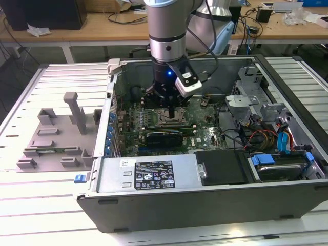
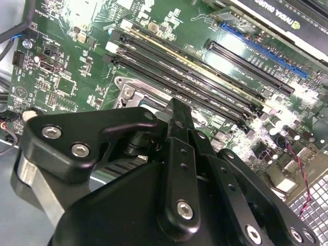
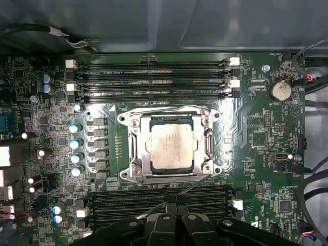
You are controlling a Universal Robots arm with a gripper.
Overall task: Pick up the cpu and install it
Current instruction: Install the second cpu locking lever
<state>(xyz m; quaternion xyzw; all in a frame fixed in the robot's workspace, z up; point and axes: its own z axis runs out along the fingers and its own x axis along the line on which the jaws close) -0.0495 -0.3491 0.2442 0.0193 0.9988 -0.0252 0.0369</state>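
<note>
Gripper above motherboard, one cpu in one socket

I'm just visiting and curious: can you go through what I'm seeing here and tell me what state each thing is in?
cpu: lying flat in the socket, shiny top up.
socket: uncovered, metal frame around the chip.
gripper: above the motherboard beside the socket, holding nothing that shows.
memory slots: one filled, the others empty.
computer case: lying on its side, side panel off.
grey fixture: on the table at the exterior view's left, holding a green memory stick.
</note>
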